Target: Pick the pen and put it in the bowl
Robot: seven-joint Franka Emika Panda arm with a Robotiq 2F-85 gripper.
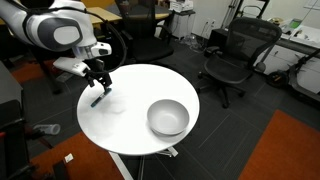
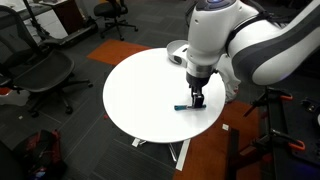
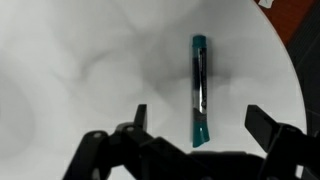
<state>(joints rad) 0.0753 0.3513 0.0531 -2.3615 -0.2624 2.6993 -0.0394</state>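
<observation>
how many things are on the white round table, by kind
pen: 1
bowl: 1
total: 2

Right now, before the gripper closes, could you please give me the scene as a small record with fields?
table: white, round
pen: teal, lying flat on the table, not lifted
bowl: white, upright, looks empty, on the same table, apart from the pen
gripper: open, low over the pen; in the wrist view a finger stands on each side of it
contact with pen: none
task state: pen not yet in the bowl
</observation>
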